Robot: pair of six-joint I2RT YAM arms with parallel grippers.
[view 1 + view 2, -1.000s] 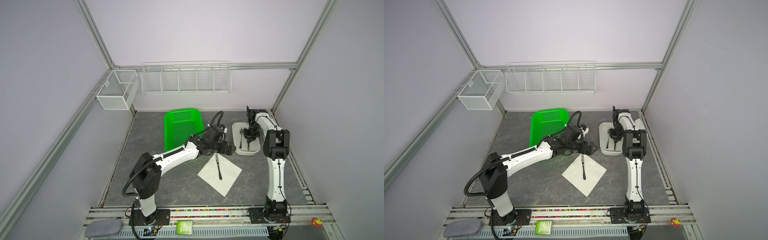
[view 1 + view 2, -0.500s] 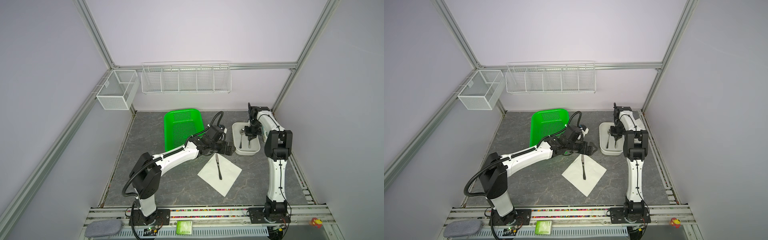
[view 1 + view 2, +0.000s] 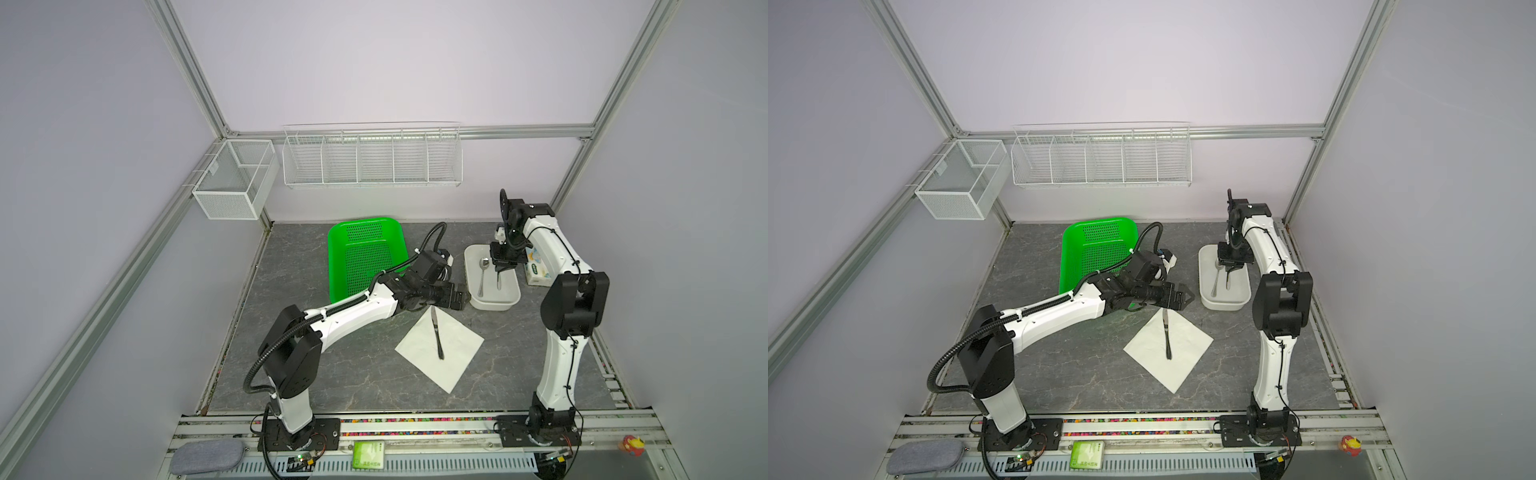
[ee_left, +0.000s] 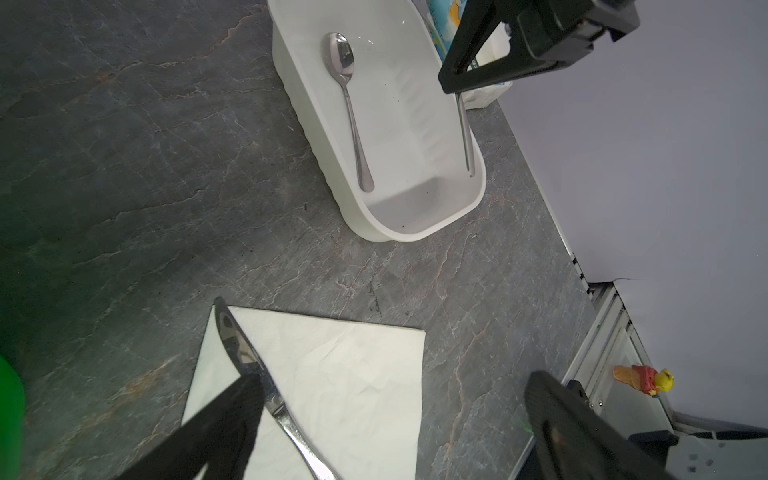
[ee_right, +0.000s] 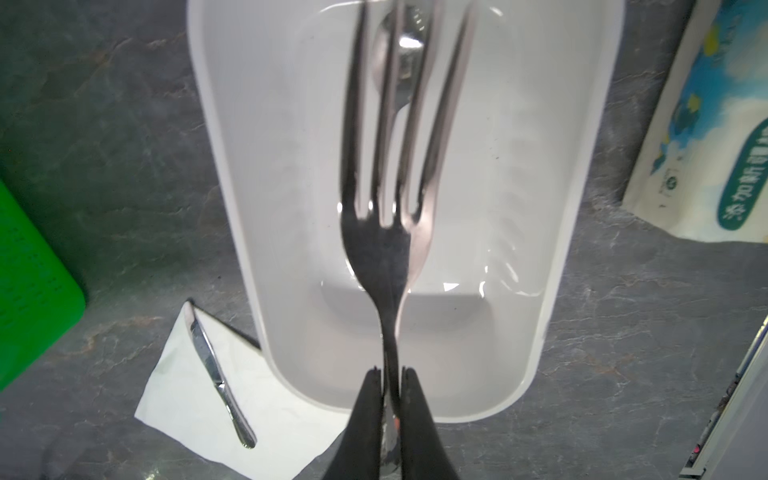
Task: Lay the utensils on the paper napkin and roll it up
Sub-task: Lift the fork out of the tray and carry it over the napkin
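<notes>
Findings at this moment:

1. The napkin (image 3: 457, 347) (image 3: 1185, 347) (image 4: 353, 374) (image 5: 183, 399) lies flat on the table (image 3: 332, 382), one corner toward the tray (image 3: 494, 305) (image 3: 1221, 304) (image 4: 332, 166) (image 5: 552, 291), near it but apart from it.
2. The knife (image 3: 436, 332) (image 3: 1167, 336) (image 4: 245, 357) (image 5: 216, 374) rests on the napkin. Its blade tip reaches that corner.
3. The spoon (image 3: 482, 277) (image 4: 351, 108) lies lengthwise inside the tray, with its bowl toward the back wall.
4. The right gripper (image 3: 500, 269) (image 3: 1231, 270) (image 5: 390, 374) is over the tray, and its fingers (image 5: 368, 399) are pinched narrow on the stem of the fork (image 3: 498, 281) (image 4: 463, 133) (image 5: 386, 232), just below the head. In the right wrist view the tines stand out past the fingertips. In the left wrist view the handle runs down from them toward the tray's near end. We cannot tell whether it touches the tray.
5. The left gripper (image 3: 460, 298) (image 3: 1183, 297) (image 4: 392, 386) hangs above the napkin's corner with its jaws spread wide, and it holds nothing.
6. A green basket (image 3: 365, 257) (image 5: 33, 291) sits on the far side of the left arm. A tissue pack (image 3: 536, 270) (image 5: 706, 145) stands just beside the tray, on the side away from the basket.
</notes>
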